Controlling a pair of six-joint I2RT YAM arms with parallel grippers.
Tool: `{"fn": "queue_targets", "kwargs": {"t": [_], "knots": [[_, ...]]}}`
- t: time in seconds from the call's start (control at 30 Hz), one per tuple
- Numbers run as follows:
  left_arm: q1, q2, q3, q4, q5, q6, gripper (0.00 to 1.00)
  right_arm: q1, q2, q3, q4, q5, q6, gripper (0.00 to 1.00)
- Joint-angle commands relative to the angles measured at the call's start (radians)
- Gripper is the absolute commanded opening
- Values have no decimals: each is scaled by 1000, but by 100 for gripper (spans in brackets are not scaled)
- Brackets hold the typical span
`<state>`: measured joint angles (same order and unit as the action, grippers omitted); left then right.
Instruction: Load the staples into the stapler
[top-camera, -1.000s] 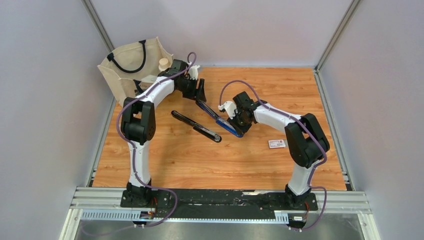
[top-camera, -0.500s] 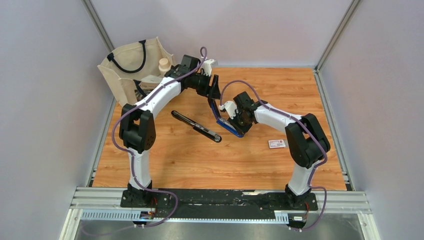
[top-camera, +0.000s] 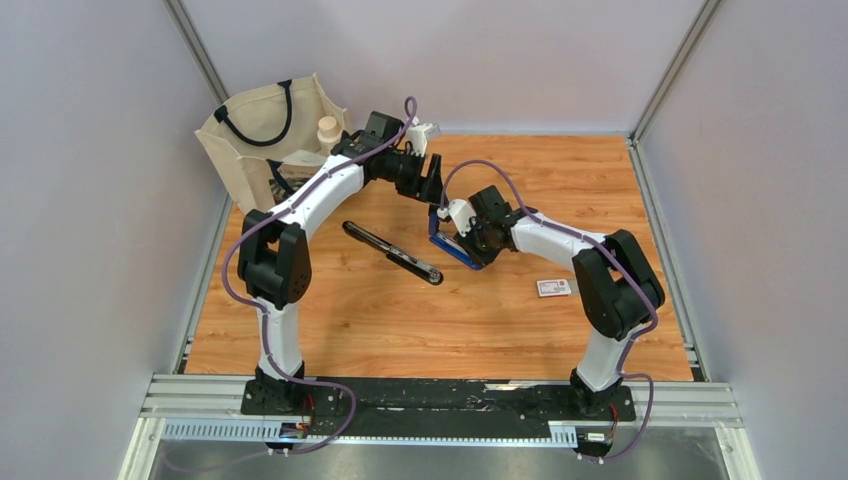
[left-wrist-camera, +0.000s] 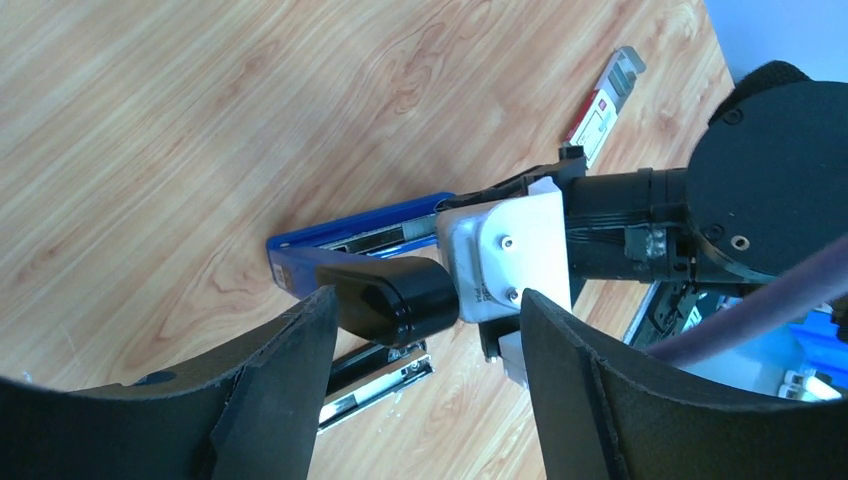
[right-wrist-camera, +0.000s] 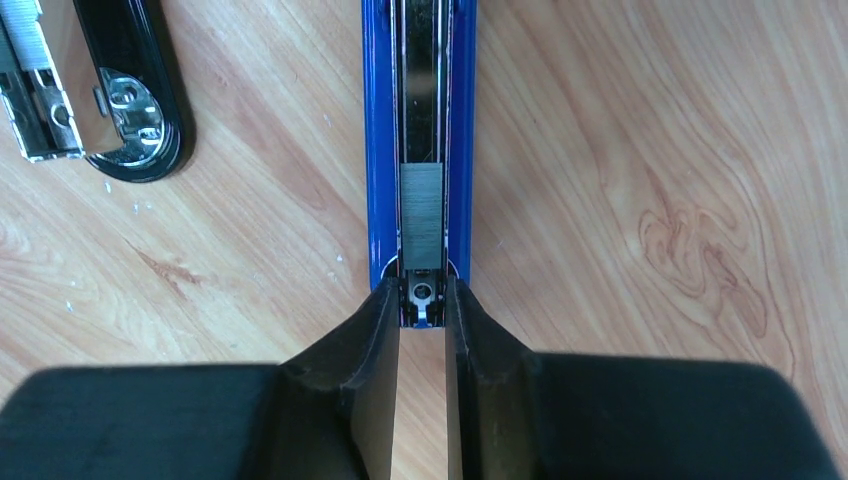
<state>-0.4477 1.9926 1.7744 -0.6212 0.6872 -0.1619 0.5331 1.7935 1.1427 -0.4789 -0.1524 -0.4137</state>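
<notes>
Right wrist view: the right tool (right-wrist-camera: 422, 292) was clenched on the near tip of the blue stapler (right-wrist-camera: 420, 100), one finger on either side of the end of the open channel. From there the stapler's long axis ran straight up the frame, away from the tool. A short grey metal piece (right-wrist-camera: 422, 215) sat in the channel just above the fingertips; whether it was a strip of staples or the pusher could not be told. A black stapler (right-wrist-camera: 150, 50) lay apart at the upper left.

In the top external view the left tool (top-camera: 432, 180) hovered released, jaws wide and holding nothing, just up and left of the blue stapler's far end. The white box (top-camera: 553, 288) of staples lay on the bench (top-camera: 640, 200) to the lower right of the right tool, well apart from the stapler and beside the right arm's elbow. The right arm was judged nearer the box but occupied, so a fetch would likely fall to the free left tool, reaching across the stapler.
</notes>
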Motion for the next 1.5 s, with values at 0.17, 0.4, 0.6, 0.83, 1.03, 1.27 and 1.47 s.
{"fn": "queue_targets", "kwargs": {"t": [0.17,0.4,0.6,0.83,1.03,1.27,1.47], "knots": [[93,-107,-29,-3,26,64,77,-30,-8,-47,80,-22,-50,11],[168,-75,-62,-18,55,105,77,-68,-22,-70,103,-82,-68,12],[168,-84,-110,-8,75,125,77,-87,-45,-95,123,-124,-79,12],[170,-89,-125,-14,83,133,77,-100,-80,-127,152,-145,-77,11],[168,-87,-139,-14,77,143,77,-105,-86,-139,168,-142,-71,11],[168,-95,-150,-22,77,154,77,-108,-86,-146,175,-136,-57,11],[168,-106,-171,-8,86,150,77,-117,-109,-159,191,-148,-48,11]]}}
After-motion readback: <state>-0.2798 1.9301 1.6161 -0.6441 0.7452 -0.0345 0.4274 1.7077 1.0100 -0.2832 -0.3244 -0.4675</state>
